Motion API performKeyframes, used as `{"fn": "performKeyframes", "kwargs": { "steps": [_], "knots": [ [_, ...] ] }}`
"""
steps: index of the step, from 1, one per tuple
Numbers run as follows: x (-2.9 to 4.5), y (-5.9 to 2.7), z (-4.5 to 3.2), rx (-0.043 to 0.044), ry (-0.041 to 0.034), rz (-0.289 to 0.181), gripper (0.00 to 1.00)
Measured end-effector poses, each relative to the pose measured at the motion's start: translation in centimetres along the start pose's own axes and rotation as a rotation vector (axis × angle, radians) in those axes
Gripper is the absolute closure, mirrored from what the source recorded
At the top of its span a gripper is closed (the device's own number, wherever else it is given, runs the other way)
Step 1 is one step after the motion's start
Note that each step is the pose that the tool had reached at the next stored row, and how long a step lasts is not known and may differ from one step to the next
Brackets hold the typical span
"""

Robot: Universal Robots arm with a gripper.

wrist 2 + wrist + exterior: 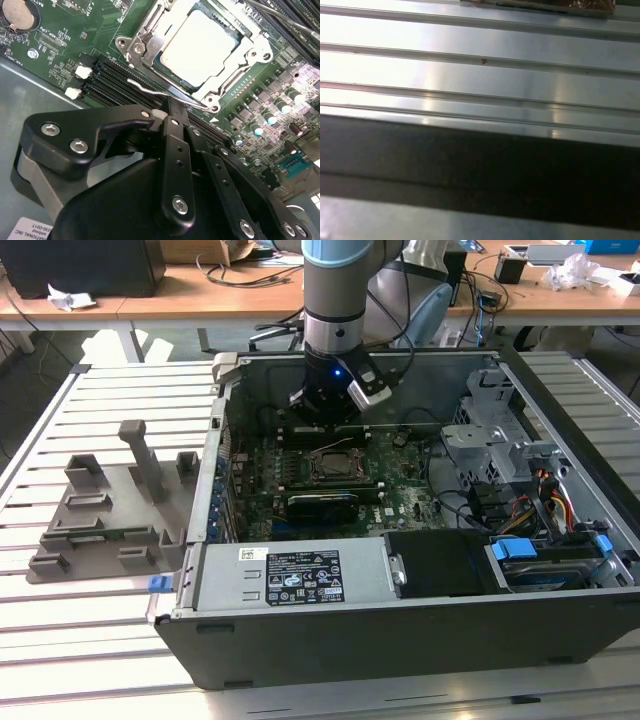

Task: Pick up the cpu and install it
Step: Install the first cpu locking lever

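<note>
While the hand [170, 114] hangs low over the motherboard [60, 30], fingers pinched together on nothing, the cpu [200, 44] lies flat in the socket [142, 42], silver top up. The tips sit just by the socket's wire lever [145, 89], all inside the open case [400, 630].

grey tray [108, 504] beside open computer case [400, 640]

Bright, even room light fills the exterior view. In the first wrist view, glare washes the metal slats [470, 80] beside 1 dark band [480, 170].
</note>
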State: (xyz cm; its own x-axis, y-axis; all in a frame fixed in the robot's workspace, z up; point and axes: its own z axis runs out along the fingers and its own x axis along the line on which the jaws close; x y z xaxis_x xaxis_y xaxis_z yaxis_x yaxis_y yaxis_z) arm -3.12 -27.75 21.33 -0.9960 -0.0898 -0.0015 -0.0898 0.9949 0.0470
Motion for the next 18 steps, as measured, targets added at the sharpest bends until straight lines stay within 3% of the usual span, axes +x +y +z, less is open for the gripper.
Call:
{"fn": "performKeyframes", "kwargs": {
  "steps": [9, 13, 18],
  "knots": [
    [-0.11, 0.38, 0.19, 0.0058, 0.0005, -0.007, 0.89],
    [1.02, 0.49, 0.18, 0.006, -0.0019, -0.007, 0.89],
    [1.79, 0.56, 0.1, 0.0066, -0.0086, -0.007, 0.89]
  ]
}}
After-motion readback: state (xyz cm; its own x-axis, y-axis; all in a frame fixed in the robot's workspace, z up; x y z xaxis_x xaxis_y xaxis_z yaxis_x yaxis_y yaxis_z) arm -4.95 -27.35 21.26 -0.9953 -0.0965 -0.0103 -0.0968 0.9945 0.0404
